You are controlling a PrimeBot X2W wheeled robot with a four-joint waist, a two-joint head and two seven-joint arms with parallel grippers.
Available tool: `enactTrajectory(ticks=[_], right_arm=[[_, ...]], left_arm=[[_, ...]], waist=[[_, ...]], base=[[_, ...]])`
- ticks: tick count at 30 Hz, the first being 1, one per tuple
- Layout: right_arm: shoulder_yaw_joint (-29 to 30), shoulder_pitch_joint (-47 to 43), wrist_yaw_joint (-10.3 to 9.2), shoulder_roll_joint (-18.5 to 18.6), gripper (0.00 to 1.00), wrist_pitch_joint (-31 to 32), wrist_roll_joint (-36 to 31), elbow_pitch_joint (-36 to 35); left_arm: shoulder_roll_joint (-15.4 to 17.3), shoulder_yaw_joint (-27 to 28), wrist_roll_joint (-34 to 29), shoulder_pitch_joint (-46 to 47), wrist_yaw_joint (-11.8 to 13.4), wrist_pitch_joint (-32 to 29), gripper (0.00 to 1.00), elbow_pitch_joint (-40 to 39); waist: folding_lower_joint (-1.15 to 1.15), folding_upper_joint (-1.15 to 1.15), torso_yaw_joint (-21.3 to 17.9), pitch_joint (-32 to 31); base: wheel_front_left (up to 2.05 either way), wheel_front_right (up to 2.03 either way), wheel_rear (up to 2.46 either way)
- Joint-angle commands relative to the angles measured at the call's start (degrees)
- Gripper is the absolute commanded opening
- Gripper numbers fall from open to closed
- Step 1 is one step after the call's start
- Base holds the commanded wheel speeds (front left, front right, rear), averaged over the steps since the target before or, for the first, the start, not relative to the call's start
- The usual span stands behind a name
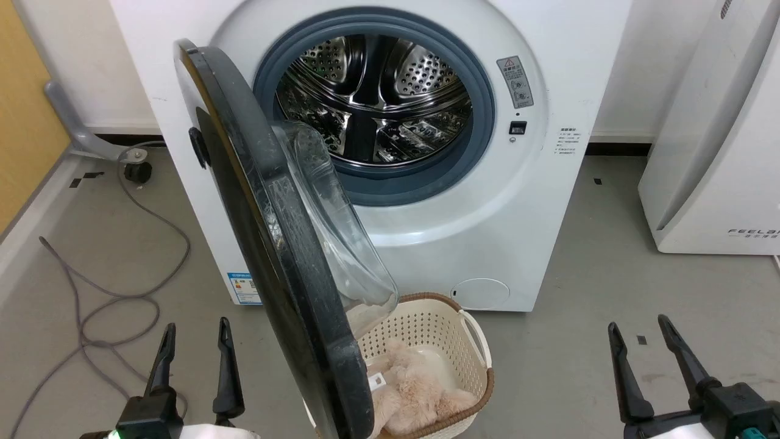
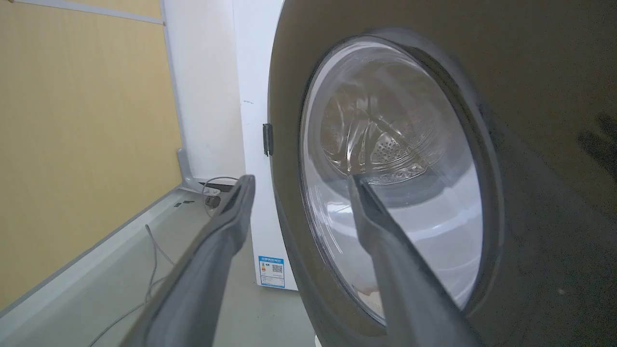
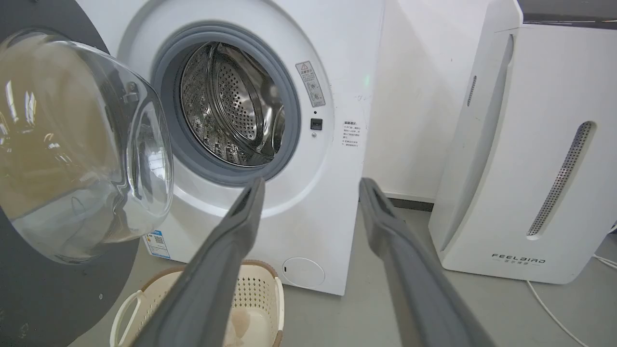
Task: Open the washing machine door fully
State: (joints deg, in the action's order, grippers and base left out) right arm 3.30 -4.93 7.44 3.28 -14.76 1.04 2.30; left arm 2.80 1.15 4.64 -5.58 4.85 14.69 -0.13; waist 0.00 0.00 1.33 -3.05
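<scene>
The white washing machine faces me with its steel drum exposed. Its round black door stands swung out toward me, roughly edge-on, hinged at the machine's left, glass bowl window bulging to the right. My left gripper is open at the lower left, just left of the door, touching nothing. In the left wrist view the door's glossy outer face and window loom close behind the open left gripper. My right gripper is open at the lower right, well clear of the machine.
A cream laundry basket holding a beige plush toy sits on the floor under the door's lower edge. A white FEELBIRD appliance stands at the right. Grey cables trail over the floor at the left, beside a yellow wall.
</scene>
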Motion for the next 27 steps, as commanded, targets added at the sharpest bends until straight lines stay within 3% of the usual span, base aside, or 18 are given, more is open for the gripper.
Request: enactTrajectory(ticks=[1, 8, 9, 10, 20, 27], right_arm=[[-0.08, -0.79, 0.05, -0.36, 1.00, -0.23, -0.02, 0.16], [0.66, -1.06, 0.05, -0.39, 1.00, -0.23, 1.73, 0.10], [0.73, -1.11, 0.05, -0.39, 1.00, -0.23, 1.83, 0.03], [0.79, -1.14, 0.05, -0.39, 1.00, -0.23, 2.03, -0.08], [1.89, -1.32, 0.05, -0.40, 1.00, -0.24, 4.28, -1.14], [1.51, -1.17, 0.05, -0.40, 1.00, -0.24, 6.15, -1.09]], left_arm=[[0.08, 0.25, -0.36, -0.60, -0.09, 0.31, 1.00, 0.15], [0.08, 0.51, -0.72, -0.60, 0.30, 0.31, 1.00, 0.35], [0.08, 0.70, -0.92, -0.51, 0.44, 0.31, 0.43, 0.18], [0.08, 0.92, -1.04, -0.40, 0.59, 0.31, 0.00, -0.17], [0.26, 1.85, -2.84, 2.71, -0.13, 0.31, 0.00, -9.62], [0.26, -2.23, -4.46, 4.11, -1.64, 0.31, 0.00, -17.36]], waist=[[0.00, 0.00, -0.02, -0.02], [0.00, 0.00, 0.24, -0.38], [0.00, 0.00, 0.24, -0.44], [0.00, 0.00, 0.21, -0.51], [0.00, 0.00, 0.07, -0.53], [0.00, 0.00, -0.28, -0.66]], base=[[0.00, 0.00, 0.00], [0.00, 0.00, 0.00], [0.00, 0.00, 0.00], [0.00, 0.00, 0.00], [0.00, 0.00, 0.00], [0.00, 0.00, 0.00]])
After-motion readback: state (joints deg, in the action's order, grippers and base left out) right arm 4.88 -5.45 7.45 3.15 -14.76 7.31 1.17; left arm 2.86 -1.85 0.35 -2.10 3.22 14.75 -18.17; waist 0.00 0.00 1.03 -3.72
